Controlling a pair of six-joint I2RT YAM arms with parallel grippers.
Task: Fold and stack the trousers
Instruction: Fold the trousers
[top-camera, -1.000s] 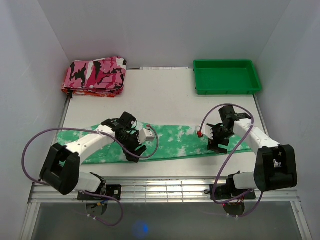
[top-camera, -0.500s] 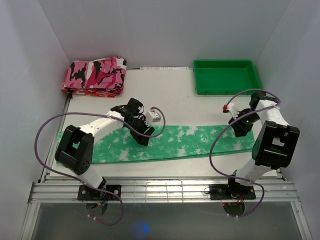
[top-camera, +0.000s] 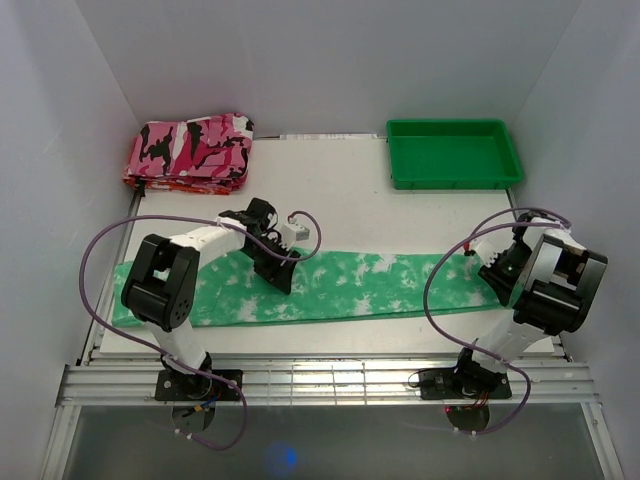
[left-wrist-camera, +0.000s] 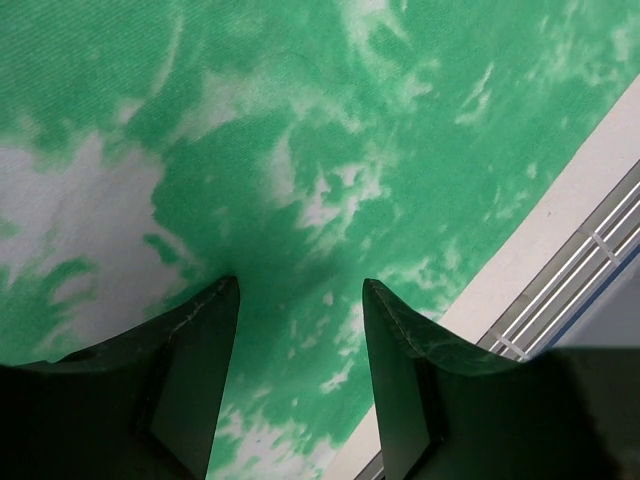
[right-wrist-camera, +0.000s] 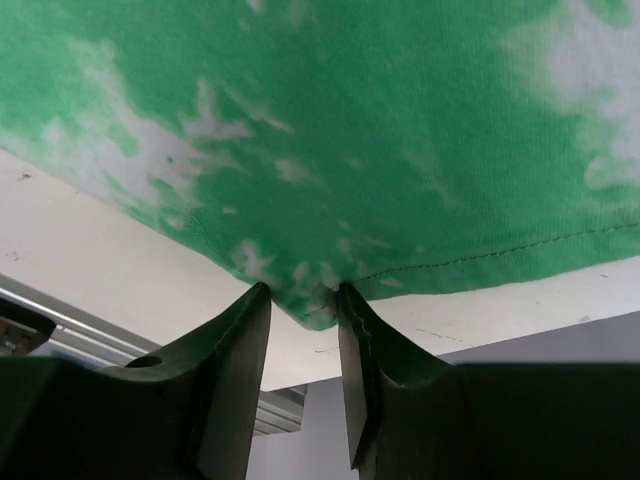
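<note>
The white surface (top-camera: 400, 205), seen from above, carries the trousers (top-camera: 370, 285) as a long strip across its near part. At my left wrist, my left claw (left-wrist-camera: 300, 288) stands spread over the cloth, gripping nothing. At my right wrist, my right claw (right-wrist-camera: 303, 292) nips only the hem corner, so I judge a hard pull could slip it free.

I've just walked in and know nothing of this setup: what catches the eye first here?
The bright green tie-dye trousers lie stretched in a long strip across the near table, the right gripper part open at their right-end corner. At the far edge sit a pink camouflage cloth pile, left, and a green tray, right.
</note>
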